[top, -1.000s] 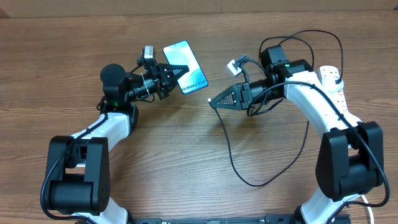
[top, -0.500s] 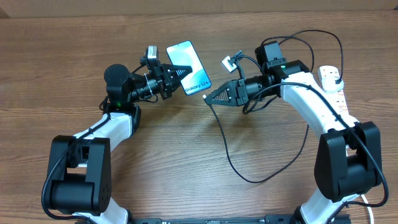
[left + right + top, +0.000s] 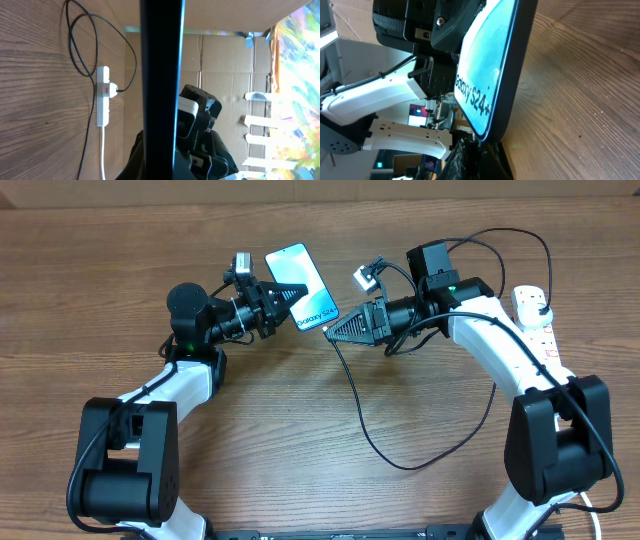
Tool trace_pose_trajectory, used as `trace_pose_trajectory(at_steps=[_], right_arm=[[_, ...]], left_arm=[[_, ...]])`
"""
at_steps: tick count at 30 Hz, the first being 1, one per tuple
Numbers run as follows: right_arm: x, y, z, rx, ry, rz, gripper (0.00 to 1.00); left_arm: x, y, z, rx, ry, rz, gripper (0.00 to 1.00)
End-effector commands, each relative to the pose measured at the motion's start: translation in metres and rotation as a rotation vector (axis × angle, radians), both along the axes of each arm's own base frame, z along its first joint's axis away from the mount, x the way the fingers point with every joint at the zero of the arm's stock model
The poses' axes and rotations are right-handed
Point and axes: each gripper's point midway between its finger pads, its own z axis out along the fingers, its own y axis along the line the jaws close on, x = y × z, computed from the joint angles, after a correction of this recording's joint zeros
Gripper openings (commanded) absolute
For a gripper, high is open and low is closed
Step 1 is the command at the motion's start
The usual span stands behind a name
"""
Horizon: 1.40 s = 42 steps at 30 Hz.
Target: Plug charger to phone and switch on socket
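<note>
Left gripper (image 3: 296,294) clamps the phone (image 3: 298,266), upper centre; right gripper (image 3: 334,335) pinches the charger (image 3: 405,468), its tip seemingly hidden.

Wood-grain table (image 3: 270,470) spans the view; brown cardboard (image 3: 225,65) stands behind it; colourful patterned sheet (image 3: 300,60) beside.

A brown wooden desk (image 3: 250,480)
Brown cardboard (image 3: 225,65) stands behind the desk, and a bright patch of many colours (image 3: 300,75) shows beside it.

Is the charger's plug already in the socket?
Yes, the charger's white plug sits in the white socket.
</note>
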Motion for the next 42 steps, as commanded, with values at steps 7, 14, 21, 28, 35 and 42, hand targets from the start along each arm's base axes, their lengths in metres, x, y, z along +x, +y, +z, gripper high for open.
trace_pose_trajectory(at_steps=[7,14,21,28,35,42], right_arm=[[-0.007,0.002,0.016,0.048,0.021,0.019,0.04],[-0.007,0.003,0.019,0.064,0.016,0.028,0.04],[-0.007,0.003,0.016,0.056,0.018,0.024,0.04],[-0.006,0.002,0.013,0.039,0.019,0.015,0.04],[-0.003,0.002,0.008,0.015,0.033,0.0,0.04],[-0.002,0.003,0.009,0.02,0.021,0.001,0.04]], left_arm=[[0.004,-0.002,0.01,0.009,-0.062,0.012,0.04],[0.005,-0.005,0.01,0.009,-0.061,0.018,0.04],[0.005,-0.006,0.01,0.007,-0.057,0.02,0.04],[0.005,-0.006,0.01,0.007,-0.057,0.022,0.04],[0.005,-0.006,0.01,0.005,-0.054,0.022,0.04],[0.005,-0.006,0.01,0.005,-0.054,0.021,0.04]])
